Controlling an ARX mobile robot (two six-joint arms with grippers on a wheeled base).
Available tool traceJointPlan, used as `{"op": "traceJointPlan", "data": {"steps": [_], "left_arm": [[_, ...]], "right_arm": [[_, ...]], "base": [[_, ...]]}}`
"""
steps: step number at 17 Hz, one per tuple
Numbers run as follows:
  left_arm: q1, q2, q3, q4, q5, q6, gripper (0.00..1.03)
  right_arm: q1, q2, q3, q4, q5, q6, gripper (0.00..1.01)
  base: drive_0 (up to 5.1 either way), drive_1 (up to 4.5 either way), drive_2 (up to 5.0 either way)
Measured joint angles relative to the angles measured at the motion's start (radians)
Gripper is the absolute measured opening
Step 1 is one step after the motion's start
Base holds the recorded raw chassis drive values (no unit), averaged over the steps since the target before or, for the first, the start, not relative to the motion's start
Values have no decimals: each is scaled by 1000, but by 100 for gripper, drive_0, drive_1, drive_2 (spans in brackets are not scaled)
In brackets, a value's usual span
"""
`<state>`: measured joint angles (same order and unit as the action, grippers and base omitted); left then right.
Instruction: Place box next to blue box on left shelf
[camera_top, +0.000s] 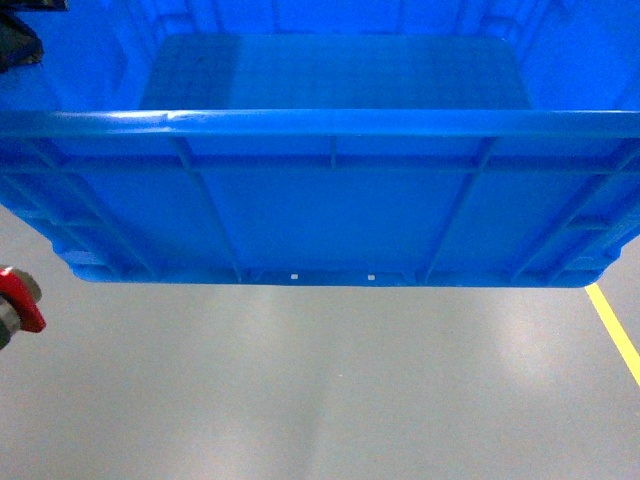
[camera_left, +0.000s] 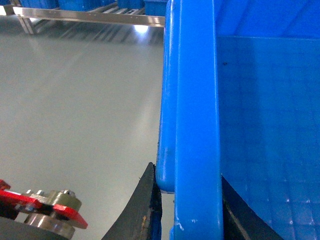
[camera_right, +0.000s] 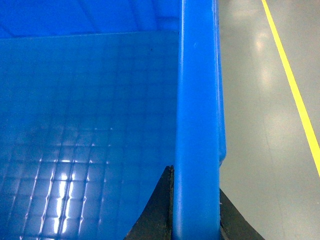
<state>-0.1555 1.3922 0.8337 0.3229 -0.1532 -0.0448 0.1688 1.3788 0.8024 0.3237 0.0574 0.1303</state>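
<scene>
**Box held off the floor by both rims**

The box is seen lifted clear of the grey floor, its ribbed near wall and thick rim filling the head view, with the gridded inside visible beyond the rim. Nothing is seen lying in the box.

At the box's left rim, the left gripper is clamped on the box: one dark finger is pressed against the outer side of the rim, the other is set against the inner side. At the box's right rim, the right gripper is likewise closed on the box, with a finger on the inner side and one on the outer.

To the right of the box, a yellow line is painted on the floor. Far beyond the box's left rim, the shelf is seen as a metal rail, with blue boxes resting on it.
</scene>
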Motion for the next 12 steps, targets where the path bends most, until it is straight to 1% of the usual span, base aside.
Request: {"op": "traceJointPlan", "data": {"steps": [10, 12], "left_arm": [[-1, -3, -1, 0, 0, 0, 17], [-1, -3, -1, 2, 0, 0, 17]], "right_arm": [[0, -8, -4, 1, 1, 0, 8], [0, -8, -4, 0, 1, 0, 8]], "base": [[-149, -149, -149], [22, 449, -405]]}}
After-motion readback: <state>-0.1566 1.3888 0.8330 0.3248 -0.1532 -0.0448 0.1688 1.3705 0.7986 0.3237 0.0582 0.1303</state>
